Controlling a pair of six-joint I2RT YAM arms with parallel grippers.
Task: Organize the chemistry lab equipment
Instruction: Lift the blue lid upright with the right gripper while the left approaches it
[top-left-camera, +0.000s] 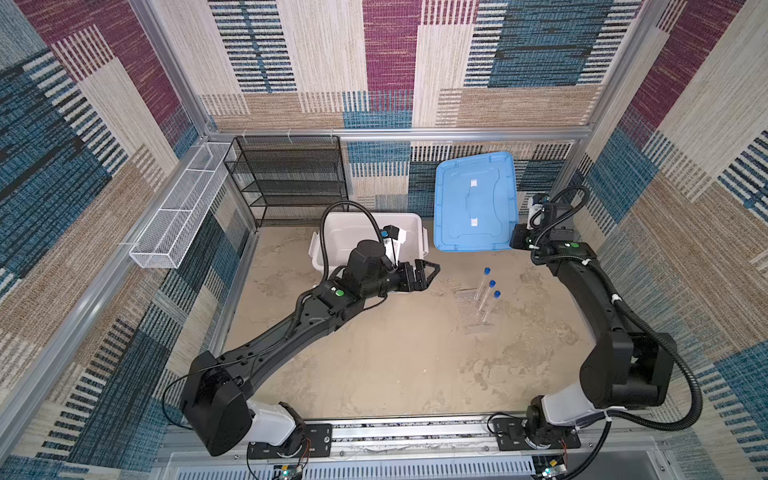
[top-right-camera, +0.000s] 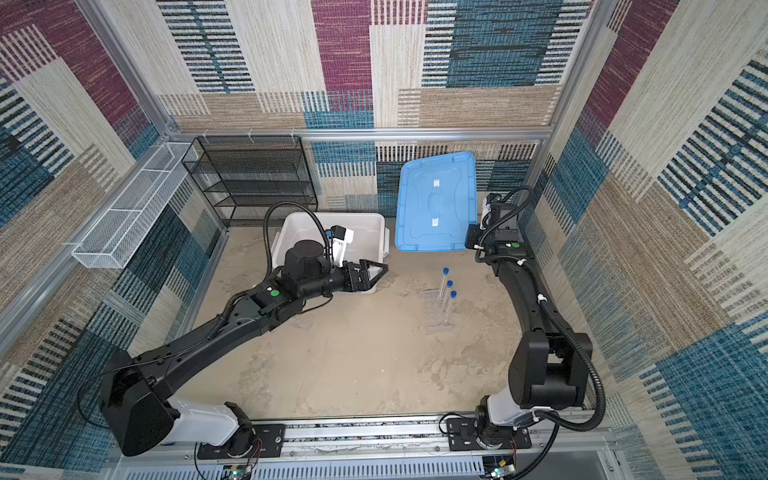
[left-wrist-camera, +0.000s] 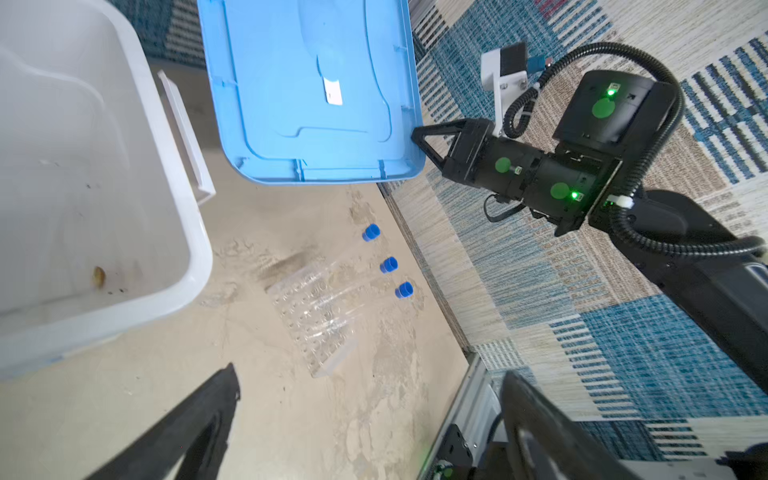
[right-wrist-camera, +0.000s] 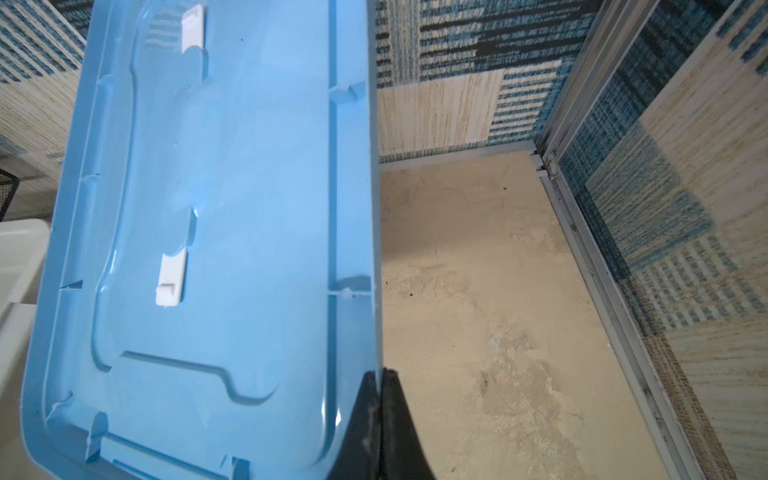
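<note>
Pressed together at the foot of the right wrist view, the right gripper (right-wrist-camera: 379, 388) pinches one rim of the blue lid (right-wrist-camera: 232, 208), whose ribbed underside faces that camera. In both top views the lid is held up on a tilt at about 1 o'clock from the table's middle, off the white bin (top-left-camera: 332, 232); whether its far edge leans on the back wall I cannot tell. Across from it the left gripper (top-left-camera: 430, 277) hangs with its jaws spread wide and nothing between them, at the bin's near right corner around 12 o'clock, pointing toward 3 o'clock. Between the two arms, at roughly 2 o'clock, three blue-capped tubes (top-left-camera: 485, 297) stand slanted in a clear rack (left-wrist-camera: 309, 332) on the sandy table (top-left-camera: 374, 365), well apart from both grippers. Inside the bin the left wrist view shows only a small brownish object (left-wrist-camera: 99, 276) on the floor, too small to name, and in both top views part of the bin is hidden under the left arm. None of the other lab pieces shows in any view. Farther out, the black wire shelf (top-left-camera: 291, 178) at 11 o'clock and the white mesh tray (top-left-camera: 183, 208) at 10 o'clock carry nothing that I can see. I judge the task to be at an early stage: the bin is open and the tubes are racked, but the lid is not yet set down and the remaining pieces are not yet placed.
</note>
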